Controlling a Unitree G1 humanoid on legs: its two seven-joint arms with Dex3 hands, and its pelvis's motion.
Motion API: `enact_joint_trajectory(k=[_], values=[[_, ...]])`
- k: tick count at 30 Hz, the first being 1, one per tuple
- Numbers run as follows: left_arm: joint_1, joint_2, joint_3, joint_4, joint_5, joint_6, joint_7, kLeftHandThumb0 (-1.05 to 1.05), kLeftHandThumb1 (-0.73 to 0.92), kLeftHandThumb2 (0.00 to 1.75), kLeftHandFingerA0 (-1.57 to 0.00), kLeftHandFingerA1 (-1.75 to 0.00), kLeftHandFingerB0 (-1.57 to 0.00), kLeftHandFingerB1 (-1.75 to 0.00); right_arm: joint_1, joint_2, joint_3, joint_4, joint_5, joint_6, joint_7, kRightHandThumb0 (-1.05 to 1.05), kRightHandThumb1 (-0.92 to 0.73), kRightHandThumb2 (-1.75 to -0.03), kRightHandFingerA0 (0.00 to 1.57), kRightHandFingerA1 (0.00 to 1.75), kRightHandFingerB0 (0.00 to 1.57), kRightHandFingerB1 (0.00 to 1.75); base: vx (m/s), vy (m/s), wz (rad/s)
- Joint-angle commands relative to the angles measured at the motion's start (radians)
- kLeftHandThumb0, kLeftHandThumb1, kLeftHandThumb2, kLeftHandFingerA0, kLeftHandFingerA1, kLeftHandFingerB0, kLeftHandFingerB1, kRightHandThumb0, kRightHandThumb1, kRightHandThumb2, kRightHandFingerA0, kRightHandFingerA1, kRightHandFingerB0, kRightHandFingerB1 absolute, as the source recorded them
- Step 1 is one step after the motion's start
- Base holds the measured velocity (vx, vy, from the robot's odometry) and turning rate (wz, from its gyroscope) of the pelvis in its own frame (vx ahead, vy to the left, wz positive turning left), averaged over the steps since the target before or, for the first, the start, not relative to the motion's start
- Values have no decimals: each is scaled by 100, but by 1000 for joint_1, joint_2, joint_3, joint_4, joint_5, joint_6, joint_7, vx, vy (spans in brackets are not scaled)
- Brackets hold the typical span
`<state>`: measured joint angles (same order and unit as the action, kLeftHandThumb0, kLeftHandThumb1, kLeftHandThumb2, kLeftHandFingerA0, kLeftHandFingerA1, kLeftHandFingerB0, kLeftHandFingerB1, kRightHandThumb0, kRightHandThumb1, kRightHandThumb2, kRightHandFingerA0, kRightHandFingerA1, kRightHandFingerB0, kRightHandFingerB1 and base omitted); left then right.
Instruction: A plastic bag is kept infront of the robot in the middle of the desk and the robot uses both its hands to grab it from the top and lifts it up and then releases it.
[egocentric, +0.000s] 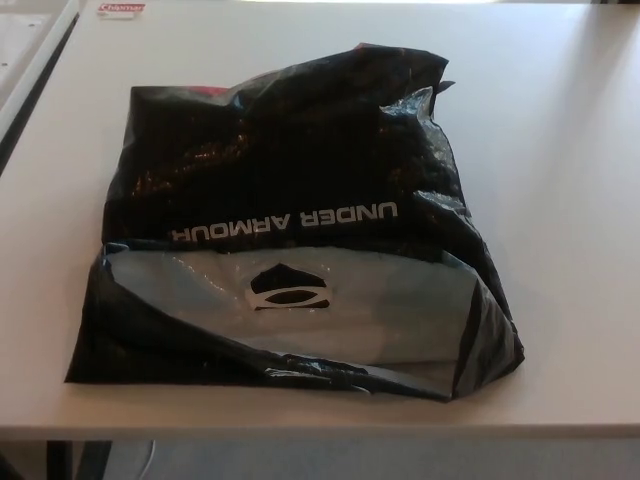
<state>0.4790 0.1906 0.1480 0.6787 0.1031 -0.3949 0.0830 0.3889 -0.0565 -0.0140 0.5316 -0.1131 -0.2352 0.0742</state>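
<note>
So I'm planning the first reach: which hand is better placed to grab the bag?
Neither: no robot hand shows in the head view. The plastic bag lies flat near the middle of the desk, about centred in the picture, so it favours neither side.

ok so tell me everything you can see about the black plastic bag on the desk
The crinkled black plastic bag lies flat on the pale white desk, near the middle, its near edge close to the desk's front edge. Its glossy film is wrinkled and catches the light. White UNDER ARMOUR lettering reads upside down from this view. Below that runs a grey band with a black-and-white logo. A bit of red shows at its far edge. Only the desk touches it; neither robot hand is in view.
</note>
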Motion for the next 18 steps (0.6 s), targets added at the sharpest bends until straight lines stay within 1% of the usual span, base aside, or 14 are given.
enact_joint_trajectory(k=[1, 3, 4, 5, 6, 7, 9, 10, 11, 14, 15, 16, 17, 18], values=[[86, 28, 95, -131, 189, -531, 293, -49, 37, 52, -65, -41, -14, -38, 67, 31, -68, -183, 84, -340, -57, -36, -46, -54, 38, 41, 35, 33, 0, 0, 0], [101, 29, 95, -132, 206, -547, 300, -47, 36, 51, -65, -42, -14, -38, 82, 22, -66, -189, 67, -343, -56, -43, -40, -66, 33, 47, 31, 41, 0, 0, 0], [101, 25, 98, -122, 187, -559, 284, -30, 18, 77, -53, -64, -4, -49, 95, 19, -63, -196, 58, -347, -56, -45, -41, -67, 34, 47, 29, 41, 0, 0, 0], [101, 19, 99, -115, 162, -565, 263, -30, 18, 77, -53, -64, -4, -49, 106, 17, -60, -204, 49, -348, -56, -45, -41, -67, 34, 47, 29, 41, 0, 0, 0], [103, 18, 99, -117, 164, -566, 264, -48, 36, 51, -66, -42, -16, -38, 118, 7, -48, -210, 2, -368, -83, -47, -42, -68, 37, 49, 27, 42, 0, 0, 0], [103, 21, 100, -116, 173, -565, 274, -50, 37, 51, -67, -42, -17, -37, 127, -8, -32, -212, -52, -395, -107, -36, -53, -56, 42, 43, 28, 33, 0, 0, 0], [99, 17, 103, -100, 153, -577, 262, -50, 30, 64, -61, -52, -16, -43, 140, -40, 2, -205, -162, -456, -161, -32, -50, -55, 48, 44, 30, 34, 0, 0, 0], [94, 8, 104, -84, 119, -596, 236, -45, 34, 51, -66, -43, -19, -36, 151, -59, 25, -200, -244, -498, -212, -33, -49, -55, 49, 42, 31, 34, 0, 0, 0], [92, 5, 103, -77, 118, -606, 236, -45, 34, 51, -66, -43, -19, -36, 157, -63, 33, -199, -272, -509, -233, -33, -49, -55, 49, 42, 31, 34, 0, 0, 0], [75, -6, 107, -56, 84, -627, 215, -48, 30, 63, -60, -50, -18, -43, 181, -97, 74, -239, -473, -473, -417, -41, -48, -54, 48, 43, 31, 33, 0, 0, 0], [82, -10, 111, -69, 101, -629, 231, -27, 18, 77, -51, -64, -9, -51, 187, -111, 89, -269, -562, -446, -514, -50, -39, -68, 62, 59, 27, 42, 0, 0, 0], [84, -9, 115, -73, 112, -636, 239, -45, 36, 51, -60, -42, -18, -37, 190, -113, 95, -282, -585, -438, -541, -42, -47, -54, 70, 66, 29, 32, 0, 0, 0], [86, -7, 120, -77, 123, -646, 248, -45, 36, 51, -60, -42, -18, -37, 194, -114, 100, -296, -602, -430, -562, -42, -47, -54, 70, 66, 29, 32, 0, 0, 0], [93, -13, 133, -84, 137, -653, 270, -46, 37, 52, -59, -40, -16, -37, 219, -125, 105, -368, -685, -399, -645, -47, -48, -54, 55, 57, 27, 31, 0, 0, 0]])
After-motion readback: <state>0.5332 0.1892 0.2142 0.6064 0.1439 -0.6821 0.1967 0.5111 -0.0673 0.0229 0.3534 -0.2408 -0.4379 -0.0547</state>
